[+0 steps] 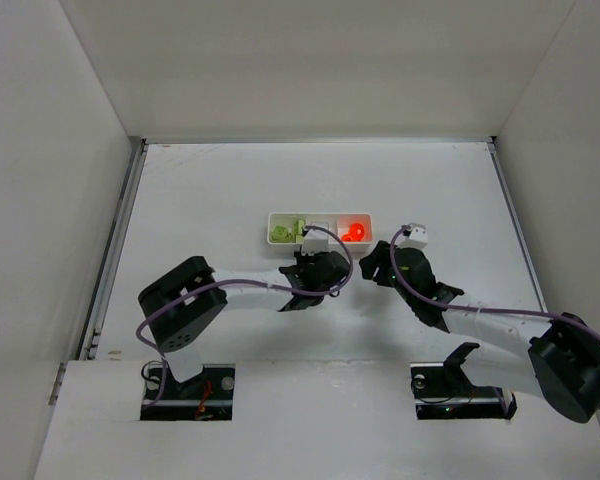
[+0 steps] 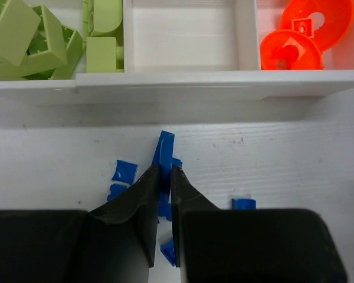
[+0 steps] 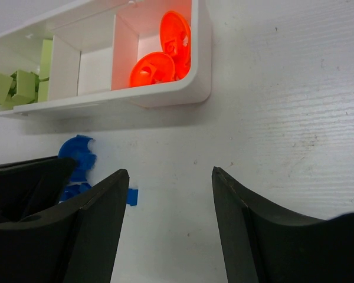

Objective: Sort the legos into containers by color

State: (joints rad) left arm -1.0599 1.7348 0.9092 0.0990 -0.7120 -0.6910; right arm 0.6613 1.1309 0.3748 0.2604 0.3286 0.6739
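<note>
The white three-compartment tray (image 1: 272, 240) lies mid-table. Lime green legos (image 2: 41, 41) fill its left compartment, orange-red discs (image 2: 292, 50) its right one, and the middle compartment (image 2: 183, 38) is bare. My left gripper (image 2: 164, 171) is shut on a thin blue piece (image 2: 164, 150), held edge-on just in front of the tray's front wall (image 2: 177, 79). Several small blue legos (image 2: 125, 170) lie on the table around its fingers. My right gripper (image 3: 170, 172) is open and empty, low over the table right of the blue pieces; one blue brick (image 3: 133, 196) lies by its left finger.
From above, both grippers sit close together in front of the tray, the left gripper (image 1: 315, 268) beside the right gripper (image 1: 375, 262). White walls enclose the table on three sides. The left arm's dark fingers (image 3: 29, 183) show at the left of the right wrist view.
</note>
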